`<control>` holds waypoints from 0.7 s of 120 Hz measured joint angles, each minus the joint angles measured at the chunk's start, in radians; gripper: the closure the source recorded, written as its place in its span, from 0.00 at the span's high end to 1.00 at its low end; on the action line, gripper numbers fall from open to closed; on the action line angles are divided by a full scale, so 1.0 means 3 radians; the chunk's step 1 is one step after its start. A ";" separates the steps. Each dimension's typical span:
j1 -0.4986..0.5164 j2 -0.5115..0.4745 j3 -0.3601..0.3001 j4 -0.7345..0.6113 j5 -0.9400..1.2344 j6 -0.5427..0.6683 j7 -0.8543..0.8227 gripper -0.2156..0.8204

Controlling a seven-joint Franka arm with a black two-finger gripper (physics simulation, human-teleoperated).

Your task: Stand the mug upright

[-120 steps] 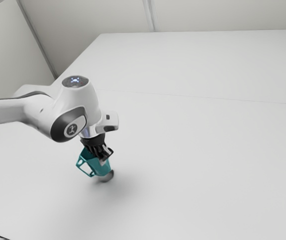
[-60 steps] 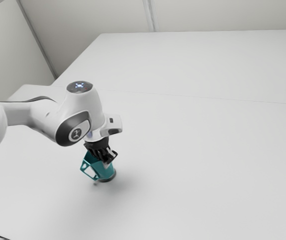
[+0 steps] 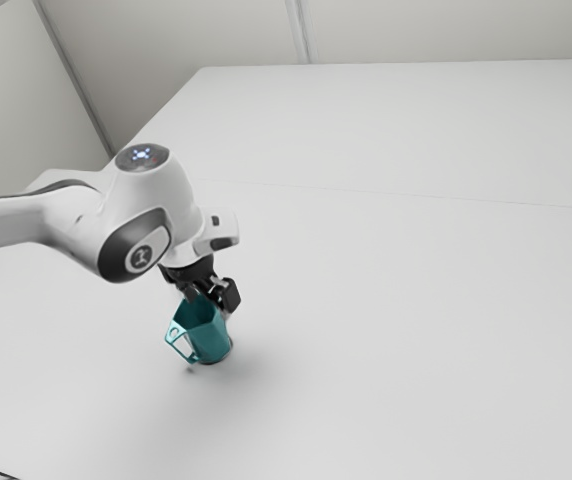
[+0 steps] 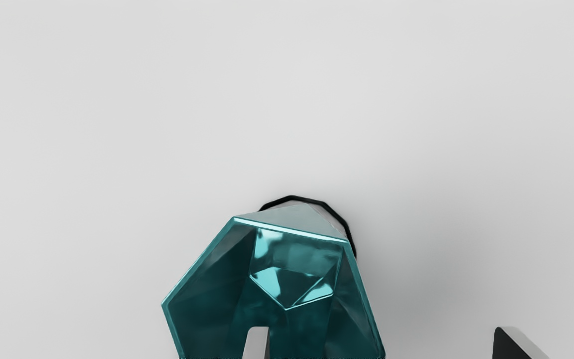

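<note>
Opening upward, mug (image 3: 210, 341) near upright.

The mug (image 3: 209, 338) blocks the way below the gripper (image 3: 212, 297), its wall between the parted fingers. Toward the exterior view's right, there is passing room — over bare tabletop (image 3: 396, 320).

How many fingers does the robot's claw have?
2 on the claw, spread apart. In the wrist view, one finger is over the opening of the teal faceted mug; the other finger is out past the mug's rim, above the white table.
</note>
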 joint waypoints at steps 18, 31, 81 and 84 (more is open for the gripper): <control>0.0000 -0.0024 -0.0019 0.0204 -0.0028 -0.0204 0.0004 0.73; -0.0002 0.0024 -0.0020 0.0536 -0.0092 -0.0488 0.0005 0.75; 0.0142 0.0452 0.0024 0.1562 -0.0314 -0.1460 0.0013 0.77; 0.0145 0.0481 0.0026 0.1625 -0.0317 -0.1510 0.0012 0.77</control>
